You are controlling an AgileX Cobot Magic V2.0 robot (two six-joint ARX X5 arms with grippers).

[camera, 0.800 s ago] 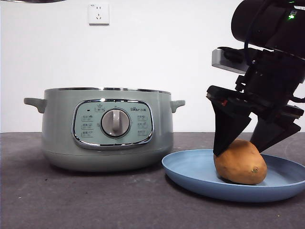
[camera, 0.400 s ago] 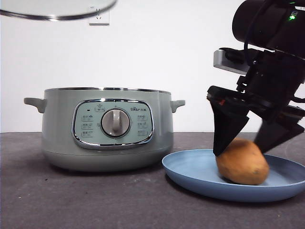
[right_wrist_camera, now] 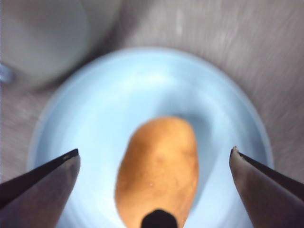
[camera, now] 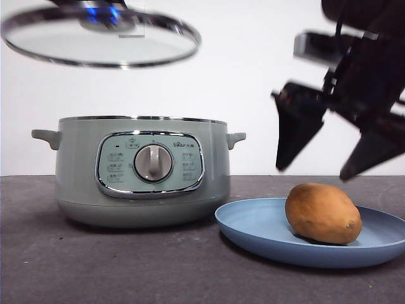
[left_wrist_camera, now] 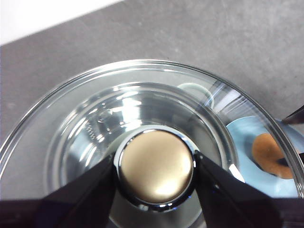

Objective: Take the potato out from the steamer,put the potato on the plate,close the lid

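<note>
We have the potato lying on its side on the blue plate, in the lower right of the front view, with nothing touching it. Our right gripper hangs above it at the right edge, blurred, its jaws spread wide and holding nothing; the right wrist view shows the potato centred between those parted jaws with the plate all round it. So we judge the placing done and the closing step in hand.

Our left gripper is clamped on the lid's knob, one jaw on each side of it, and it carries the glass lid in the upper left of the front view, tilted a little and well above the pot. The pot stands open in the left half of that view, its chrome rim bare.

To close well, we want the lid levelled before it goes down, since a tilted lid would strike the rim on one edge and may skid. We should centre the knob over the middle of the pot, lower straight, and let go only once the chrome edge sits all round the rim. The right arm should keep high and to the right, clear of the lid's path and off the potato.
</note>
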